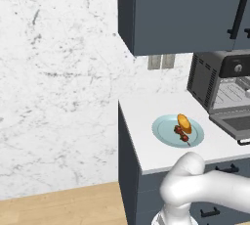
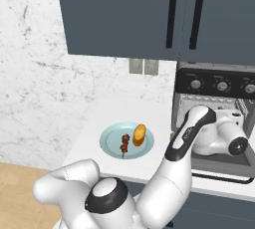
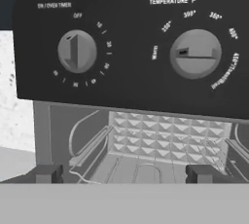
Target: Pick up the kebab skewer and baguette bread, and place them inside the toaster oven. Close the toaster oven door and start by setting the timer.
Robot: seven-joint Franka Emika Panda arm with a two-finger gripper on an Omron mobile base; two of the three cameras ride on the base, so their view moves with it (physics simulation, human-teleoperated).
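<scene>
the kebab skewer (image 1: 182, 134) and the baguette bread (image 1: 184, 122) lie side by side on a pale blue plate (image 1: 163, 132) on the white counter (image 1: 141, 111), the bread on the side nearer the wall and the skewer just beside it toward the counter's front edge; in the right base view the skewer (image 2: 124, 144) sits left of the bread (image 2: 139, 135) on the same plate (image 2: 110, 138). the toaster oven (image 1: 205, 79) stands to the right of the plate, its slotted vent side facing it, and the toaster oven door (image 1: 233, 123) is folded down flat in front, leaving the cavity open with the silver wire rack (image 3: 146, 162) showing inside. the arm reaches across in front of the open oven in the right base view, with the hand up by the oven's mouth. the gripper (image 3: 124, 174) is spread wide with nothing between its two dark tips, and it faces the black control strip (image 3: 131, 77) close up. on that strip the timer (image 3: 77, 51), the left knob, has its marker pointing toward the off mark, and a temperature knob (image 3: 195, 53) sits to its right. dark blue-grey wall cabinets (image 2: 124, 14) hang above the counter, and a marbled white wall (image 1: 53, 72) stands to the left.
</scene>
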